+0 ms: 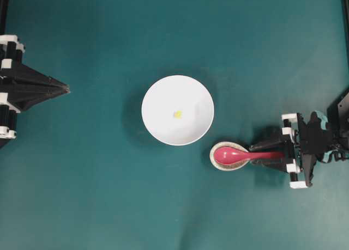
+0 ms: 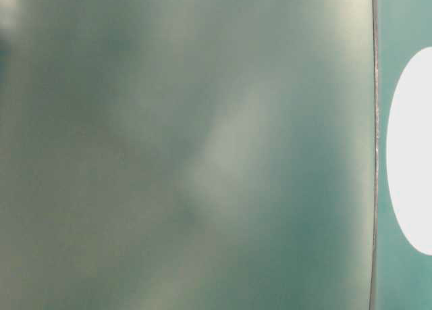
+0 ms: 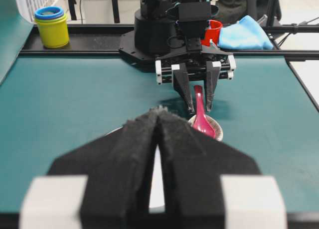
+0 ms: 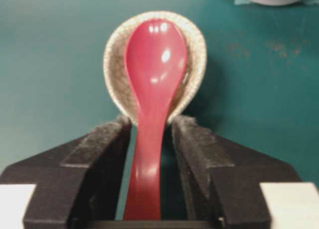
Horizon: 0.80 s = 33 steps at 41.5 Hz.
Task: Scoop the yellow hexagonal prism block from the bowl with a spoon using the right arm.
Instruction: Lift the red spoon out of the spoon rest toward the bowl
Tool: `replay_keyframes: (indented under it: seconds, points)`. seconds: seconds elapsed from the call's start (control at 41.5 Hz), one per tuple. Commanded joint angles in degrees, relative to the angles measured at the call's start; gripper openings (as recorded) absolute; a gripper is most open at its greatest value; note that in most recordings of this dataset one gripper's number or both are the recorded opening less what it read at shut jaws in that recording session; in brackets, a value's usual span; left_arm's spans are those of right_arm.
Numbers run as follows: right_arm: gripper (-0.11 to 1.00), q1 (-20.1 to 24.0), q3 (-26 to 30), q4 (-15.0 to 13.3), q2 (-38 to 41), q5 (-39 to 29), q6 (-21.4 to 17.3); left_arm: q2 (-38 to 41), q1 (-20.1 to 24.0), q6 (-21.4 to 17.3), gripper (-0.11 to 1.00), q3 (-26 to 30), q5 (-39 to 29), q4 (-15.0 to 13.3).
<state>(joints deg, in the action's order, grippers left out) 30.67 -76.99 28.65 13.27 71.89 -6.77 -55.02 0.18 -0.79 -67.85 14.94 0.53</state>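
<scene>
The tiny yellow hexagonal prism block (image 1: pixel 177 114) lies near the middle of the white bowl (image 1: pixel 163 97). To the bowl's lower right, the pink-red spoon (image 1: pixel 232 154) rests with its scoop in a speckled beige rest (image 1: pixel 214 158), handle pointing right. My right gripper (image 1: pixel 256 153) straddles that handle. In the right wrist view its fingers (image 4: pixel 197 144) flank the spoon (image 4: pixel 152 89) with a narrow gap on each side, so it is open. My left gripper (image 1: pixel 68 89) sits far left, shut and holding nothing, its tips (image 3: pixel 159 112) pressed together.
Beyond the table's far rail stand a yellow jar with a blue lid (image 3: pixel 51 27), a red cup (image 3: pixel 214 29) and a blue cloth (image 3: pixel 244 34). The table-level view is mostly blur, with a slice of the bowl (image 2: pixel 412 155) at its right edge.
</scene>
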Motion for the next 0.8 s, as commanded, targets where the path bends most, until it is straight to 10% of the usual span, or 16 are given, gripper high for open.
replay_keyframes:
  seconds: [0.0, 0.772]
  points:
    - [0.43, 0.26, 0.00, 0.62, -0.70, 0.53, 0.00, 0.53, 0.00, 0.00, 0.00, 1.41, 0.35, 0.18]
    - [0.24, -1.49, -1.49, 1.14, -15.38, -3.43, 5.45, 0.44, 0.09, 0.18, 0.00, 1.58, 0.26, 0.18]
